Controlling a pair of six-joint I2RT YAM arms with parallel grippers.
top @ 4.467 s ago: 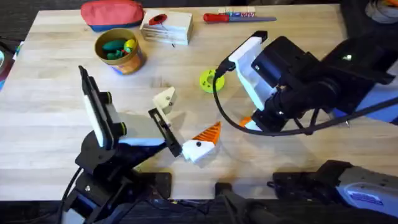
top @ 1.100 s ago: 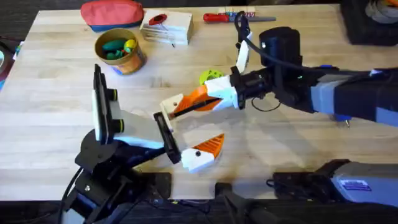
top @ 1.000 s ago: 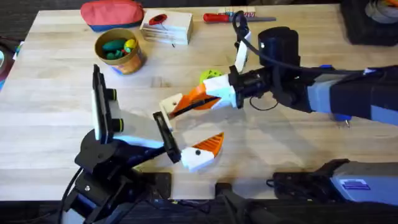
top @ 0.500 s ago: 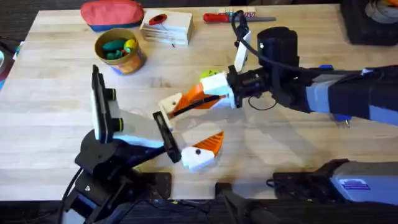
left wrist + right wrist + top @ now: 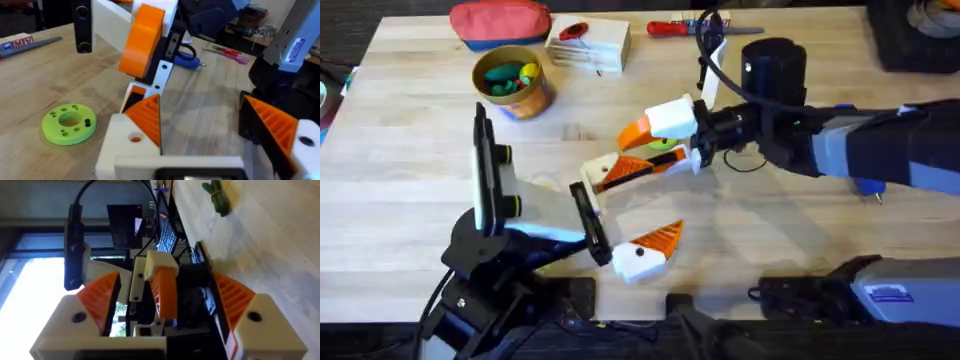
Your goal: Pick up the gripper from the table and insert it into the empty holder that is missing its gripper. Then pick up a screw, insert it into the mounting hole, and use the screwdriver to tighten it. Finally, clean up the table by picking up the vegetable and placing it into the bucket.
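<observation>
The orange ribbed gripper (image 5: 620, 171) sits on the white holder (image 5: 592, 166), the farther finger of my left gripper (image 5: 625, 205), which stands wide open. Up close, the gripper (image 5: 145, 119) lies against the holder (image 5: 125, 145). My right gripper (image 5: 645, 148) is open, its fingers straddling the gripper (image 5: 165, 287) without gripping it. The blue screwdriver (image 5: 865, 186) lies half hidden under the right arm. The bucket (image 5: 512, 83) stands at the back left with green and yellow pieces inside. A green vegetable (image 5: 216, 193) lies on the wood. The screw stands in a hole of the lime-green disc.
A lime-green disc (image 5: 663, 146) lies under the right gripper's fingers, and it is the green disc (image 5: 69, 123) on the wood in the left wrist view. A red pouch (image 5: 500, 20), a white box (image 5: 588, 45) and a red-handled screwdriver (image 5: 670, 28) line the far edge.
My right gripper carried the orange gripper to the holder and has now opened, one finger lifting away. The orange gripper stays on the holder. The left arm barely moved.
</observation>
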